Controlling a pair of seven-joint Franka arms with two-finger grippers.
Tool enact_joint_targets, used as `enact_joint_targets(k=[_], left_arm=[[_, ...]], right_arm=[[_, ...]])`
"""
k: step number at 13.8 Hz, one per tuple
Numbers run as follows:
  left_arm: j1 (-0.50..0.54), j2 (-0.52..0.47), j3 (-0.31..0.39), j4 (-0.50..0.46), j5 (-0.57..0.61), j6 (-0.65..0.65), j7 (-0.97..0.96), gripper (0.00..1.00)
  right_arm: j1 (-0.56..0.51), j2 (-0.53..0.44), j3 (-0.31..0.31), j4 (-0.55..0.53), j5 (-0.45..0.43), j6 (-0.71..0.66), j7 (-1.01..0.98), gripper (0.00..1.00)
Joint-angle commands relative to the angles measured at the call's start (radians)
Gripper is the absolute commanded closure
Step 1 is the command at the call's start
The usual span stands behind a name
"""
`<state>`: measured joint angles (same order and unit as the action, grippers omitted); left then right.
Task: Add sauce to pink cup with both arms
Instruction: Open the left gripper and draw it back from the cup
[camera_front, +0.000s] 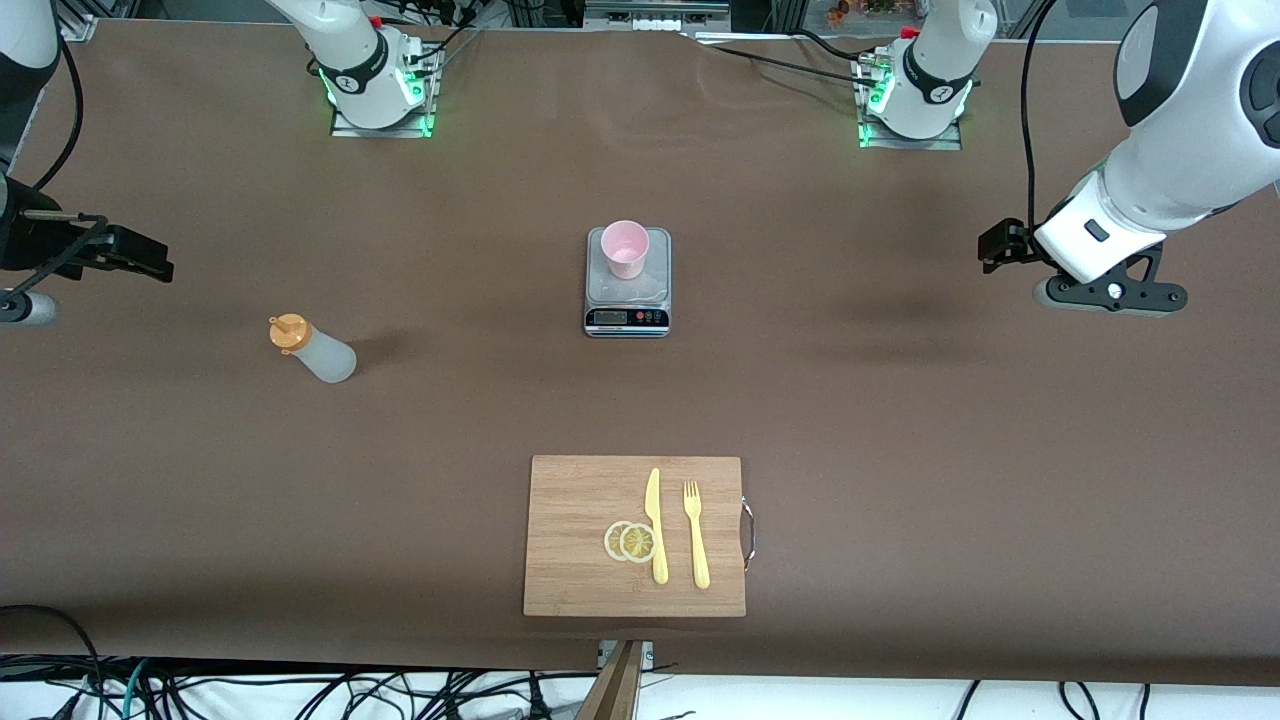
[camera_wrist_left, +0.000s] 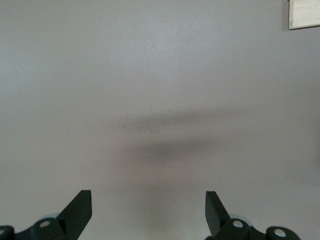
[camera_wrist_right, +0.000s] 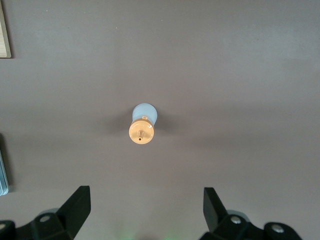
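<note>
The sauce bottle (camera_front: 312, 351), translucent whitish with an orange cap, stands upright on the brown table toward the right arm's end. The right wrist view shows it from above (camera_wrist_right: 142, 123). The pink cup (camera_front: 625, 248) stands on a small digital scale (camera_front: 628, 300) at the table's middle. My right gripper (camera_front: 148, 262) hangs in the air at the right arm's end of the table, open and empty (camera_wrist_right: 147, 206), apart from the bottle. My left gripper (camera_front: 996, 248) hangs over bare table at the left arm's end, open and empty (camera_wrist_left: 148, 207).
A wooden cutting board (camera_front: 575, 500) lies nearer to the front camera than the scale. It carries a yellow knife (camera_front: 655, 525), a yellow fork (camera_front: 696, 535) and two lemon slices (camera_front: 630, 541). A corner of the board shows in the left wrist view (camera_wrist_left: 305, 14).
</note>
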<state>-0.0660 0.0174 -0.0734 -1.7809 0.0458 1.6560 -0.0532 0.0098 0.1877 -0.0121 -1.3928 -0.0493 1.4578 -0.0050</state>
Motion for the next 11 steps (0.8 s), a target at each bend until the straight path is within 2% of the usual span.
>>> enact_joint_targets(k=[1,11], left_arm=[[0.0,0.006,-0.002,0.026,-0.017,-0.027,-0.005,0.0],[0.0,0.015,-0.002,0.028,-0.017,-0.027,-0.005,0.0]], right_arm=[[-0.005,-0.001,0.007,0.005,-0.009,0.001,0.013,0.0],[-0.007,0.003,0.006,0.005,-0.007,0.019,0.003,0.0]])
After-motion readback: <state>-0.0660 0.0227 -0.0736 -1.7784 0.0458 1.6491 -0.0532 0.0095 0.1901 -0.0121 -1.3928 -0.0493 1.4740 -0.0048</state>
